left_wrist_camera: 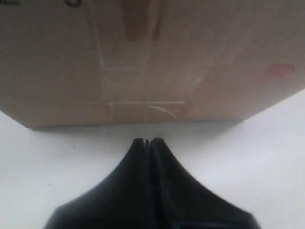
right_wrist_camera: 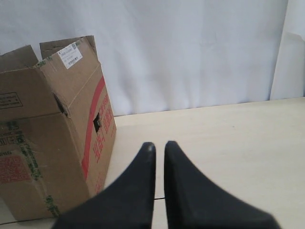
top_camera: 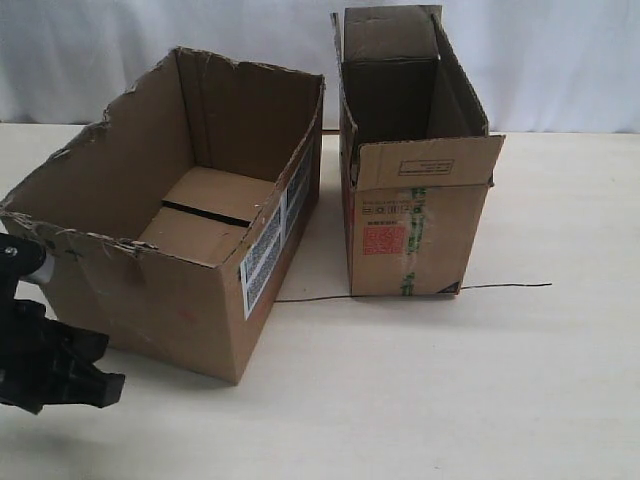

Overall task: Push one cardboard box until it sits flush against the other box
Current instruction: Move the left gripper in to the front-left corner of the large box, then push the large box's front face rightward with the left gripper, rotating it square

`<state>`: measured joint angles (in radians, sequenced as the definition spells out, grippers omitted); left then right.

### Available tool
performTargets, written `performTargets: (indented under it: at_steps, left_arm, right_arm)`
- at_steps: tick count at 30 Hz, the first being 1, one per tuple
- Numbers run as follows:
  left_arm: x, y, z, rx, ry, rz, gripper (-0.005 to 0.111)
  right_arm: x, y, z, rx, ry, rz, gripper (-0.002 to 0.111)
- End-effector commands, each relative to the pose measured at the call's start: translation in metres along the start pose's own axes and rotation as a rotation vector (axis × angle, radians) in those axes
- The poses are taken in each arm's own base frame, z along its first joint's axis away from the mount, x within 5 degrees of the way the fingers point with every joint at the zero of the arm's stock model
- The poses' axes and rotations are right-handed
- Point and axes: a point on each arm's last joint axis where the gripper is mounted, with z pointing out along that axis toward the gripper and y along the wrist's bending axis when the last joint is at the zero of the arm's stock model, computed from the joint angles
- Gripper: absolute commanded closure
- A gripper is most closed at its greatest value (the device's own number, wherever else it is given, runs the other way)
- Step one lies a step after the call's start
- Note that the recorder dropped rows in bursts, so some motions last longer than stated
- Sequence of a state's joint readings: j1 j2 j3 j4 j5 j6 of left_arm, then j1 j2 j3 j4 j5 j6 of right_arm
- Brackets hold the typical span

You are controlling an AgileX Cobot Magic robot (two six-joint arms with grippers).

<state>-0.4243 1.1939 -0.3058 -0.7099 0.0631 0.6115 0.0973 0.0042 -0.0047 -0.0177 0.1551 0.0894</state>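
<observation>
The wide, low cardboard box (top_camera: 190, 290) with torn top edges and a white-blue label stands at the left, angled on the table. A wedge-shaped gap separates it from the narrower, taller box (top_camera: 410, 235) with its red square label and green-printed tape. My left gripper (top_camera: 100, 385) is shut and empty at the wide box's near left side. In the left wrist view its closed fingertips (left_wrist_camera: 147, 141) point at the box wall (left_wrist_camera: 143, 62), a short way off. My right gripper (right_wrist_camera: 159, 145) is open by a narrow gap, empty, beside the tall box (right_wrist_camera: 47, 143) and apart from it.
A thin black line (top_camera: 500, 286) runs across the pale table (top_camera: 450, 400) under the tall box's front. A white curtain (top_camera: 560, 60) hangs behind. Bare tabletop lies to the right of and in front of the boxes.
</observation>
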Motion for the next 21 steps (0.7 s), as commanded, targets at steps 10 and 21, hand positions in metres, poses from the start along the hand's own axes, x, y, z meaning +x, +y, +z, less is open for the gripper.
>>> performTargets:
  at_steps: [10,21]
  left_arm:
    - [-0.013,-0.018,0.006,-0.044,-0.185,0.068,0.107]
    - [-0.026,-0.018,0.01,-0.097,-0.287,0.053,0.107]
  right_arm:
    - [0.002,0.0,0.0,0.002,0.004,0.006,0.103]
    - [0.002,0.0,0.0,0.002,0.004,0.004,0.103]
